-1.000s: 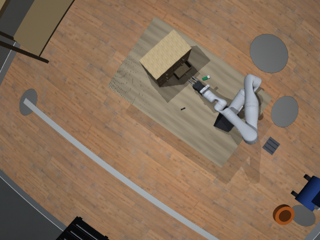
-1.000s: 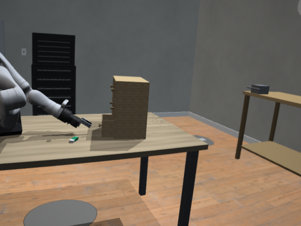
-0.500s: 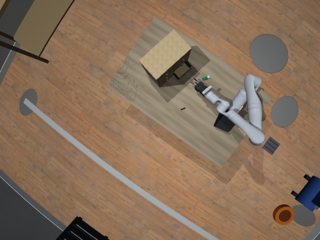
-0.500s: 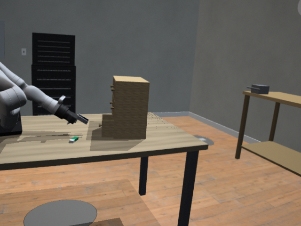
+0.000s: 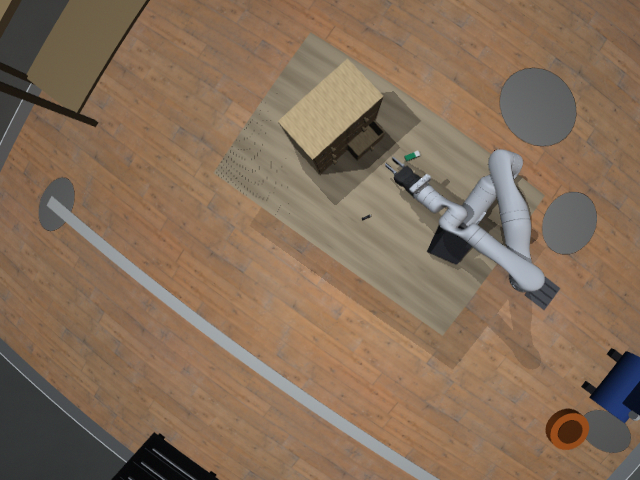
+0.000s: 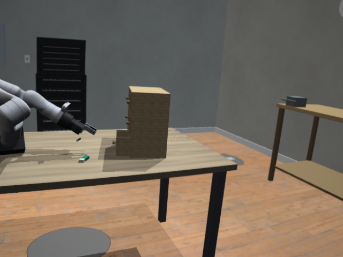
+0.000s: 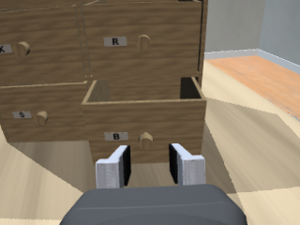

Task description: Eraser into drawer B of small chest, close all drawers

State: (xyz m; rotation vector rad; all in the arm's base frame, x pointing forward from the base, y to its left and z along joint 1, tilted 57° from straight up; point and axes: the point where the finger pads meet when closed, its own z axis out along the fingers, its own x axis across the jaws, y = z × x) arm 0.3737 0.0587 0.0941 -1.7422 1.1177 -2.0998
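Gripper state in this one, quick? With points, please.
Gripper point(image 5: 391, 164) point(image 6: 94, 131) point(image 7: 149, 157): open, fingers apart with nothing between them; the eraser point(image 5: 412, 155) point(image 6: 83, 158) lies on the table point(image 5: 330, 242) point(image 6: 193, 163).

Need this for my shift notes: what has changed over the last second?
The claw has backed away from drawer B and risen somewhat. It holds nothing now, and I see nothing taken hold of. The drawer stayed pulled out; the chest and the eraser on the table stayed put.
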